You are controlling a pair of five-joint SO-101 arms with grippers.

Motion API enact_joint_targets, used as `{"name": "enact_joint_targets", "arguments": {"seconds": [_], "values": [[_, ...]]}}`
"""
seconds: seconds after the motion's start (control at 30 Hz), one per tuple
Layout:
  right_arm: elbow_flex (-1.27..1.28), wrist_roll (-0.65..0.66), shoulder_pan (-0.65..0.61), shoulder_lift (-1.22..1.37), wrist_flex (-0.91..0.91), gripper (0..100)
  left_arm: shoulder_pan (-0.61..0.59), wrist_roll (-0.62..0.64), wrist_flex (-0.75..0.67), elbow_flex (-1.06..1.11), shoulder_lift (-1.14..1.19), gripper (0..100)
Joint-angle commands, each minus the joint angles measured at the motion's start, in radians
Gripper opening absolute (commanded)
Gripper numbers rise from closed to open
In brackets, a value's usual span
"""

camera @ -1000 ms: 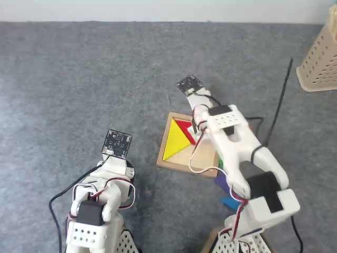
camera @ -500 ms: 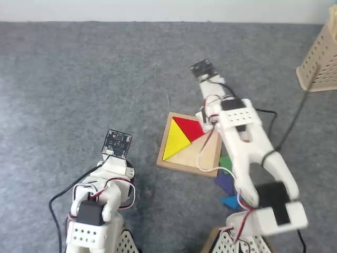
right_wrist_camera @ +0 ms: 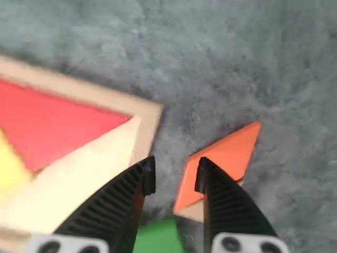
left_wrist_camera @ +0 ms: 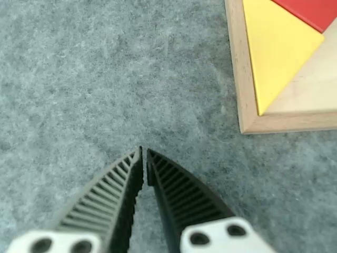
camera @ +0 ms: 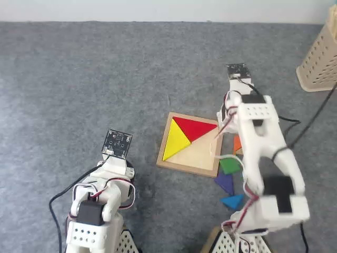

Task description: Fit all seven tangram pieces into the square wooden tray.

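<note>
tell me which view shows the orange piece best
The right wrist view: the orange piece lies large on the carpet beside the tray corner, by the right gripper. The high view shows a sliver beside the right arm; the left wrist view faces the yellow piece.

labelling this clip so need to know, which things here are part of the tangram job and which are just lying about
Job: wooden tray, with yellow triangle and red triangle inside it; orange piece, green piece, purple piece, blue piece loose beside it.
Lying about: beige perforated basket.
</note>
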Motion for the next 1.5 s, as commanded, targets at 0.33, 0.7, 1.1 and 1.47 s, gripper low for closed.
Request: {"name": "enact_joint_targets", "arguments": {"seconds": [0.33, 0.7, 1.1, 1.47], "values": [[-0.221, -0.133, 0.108, 0.225, 0.085, 14.9, 0.006, 0.008, 0.006, -0.019, -0.021, 1], [-0.250, -0.049, 0.136, -0.001, 0.143, 14.9, 0.006, 0.008, 0.006, -0.019, -0.021, 1], [0.037, 0.078, 0.076, -0.107, 0.021, 14.8, 0.006, 0.008, 0.006, -0.019, -0.021, 1], [-0.012, 0.129, 0.209, 0.033, 0.053, 14.6, 0.006, 0.008, 0.006, -0.019, -0.021, 1]]}}
